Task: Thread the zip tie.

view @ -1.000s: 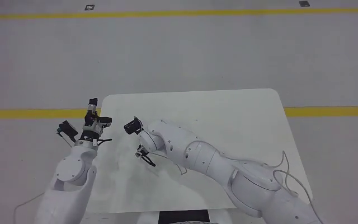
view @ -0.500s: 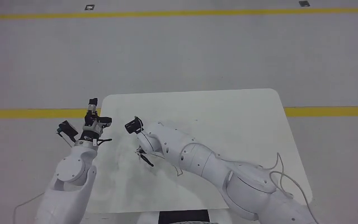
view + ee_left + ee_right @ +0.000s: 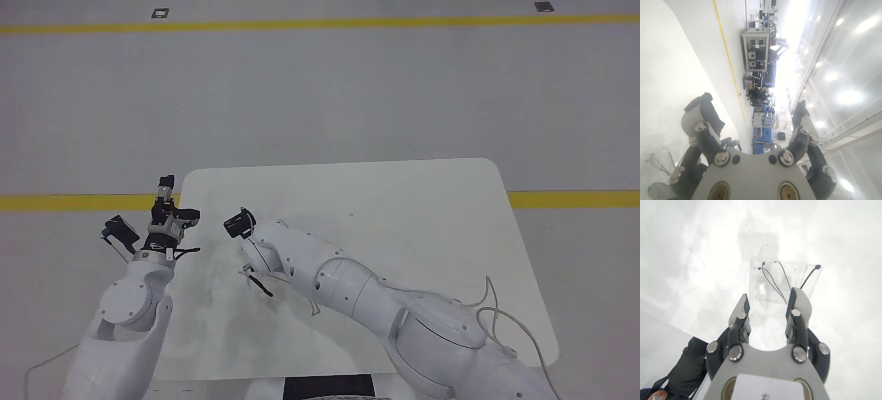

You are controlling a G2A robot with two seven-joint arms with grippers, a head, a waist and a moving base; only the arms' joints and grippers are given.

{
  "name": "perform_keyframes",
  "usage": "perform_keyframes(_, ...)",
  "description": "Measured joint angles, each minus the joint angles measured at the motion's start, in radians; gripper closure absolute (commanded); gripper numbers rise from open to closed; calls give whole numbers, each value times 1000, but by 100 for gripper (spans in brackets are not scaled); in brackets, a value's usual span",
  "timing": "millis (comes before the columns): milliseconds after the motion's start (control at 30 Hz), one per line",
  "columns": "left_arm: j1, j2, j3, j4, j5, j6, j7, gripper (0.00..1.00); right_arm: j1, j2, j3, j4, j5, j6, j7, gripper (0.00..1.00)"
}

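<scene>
Several black zip ties (image 3: 776,281) lie on a clear plastic block (image 3: 762,283) on the white table; a thicker zip tie (image 3: 810,274) rests across the block's corner. My right gripper (image 3: 768,301) hangs open just above the near edge of the block, and one fingertip (image 3: 794,298) covers the ends of the thin ties. From above, the right gripper (image 3: 257,279) is over the table's left part. My left gripper (image 3: 751,113) is open and holds nothing at the table's left edge (image 3: 165,215), pointing away into the room. Its view catches the zip ties (image 3: 659,162) low to one side.
The white table (image 3: 420,210) is bare to the right and the back. A black fabric-covered shape (image 3: 687,361) sits at the table edge beside my right wrist. Yellow floor lines (image 3: 560,199) run past the table.
The right arm has shifted a little toward the table's left side, with its gripper still over the zip ties. The left arm has not moved.
</scene>
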Motion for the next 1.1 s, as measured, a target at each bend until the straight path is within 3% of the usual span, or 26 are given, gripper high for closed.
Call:
perform_keyframes(300,0,0,0,0,0,0,0,0,-10,-9,28,-8,-27,-16,-25,61)
perform_keyframes(467,0,0,0,0,0,0,0,0,-13,-2,47,-30,-56,-4,-12,75)
perform_keyframes(833,0,0,0,0,0,0,0,0,-40,15,97,-50,-131,0,10,71)
perform_keyframes(1100,0,0,0,0,0,0,0,0,-52,2,106,-26,-170,-1,28,74)
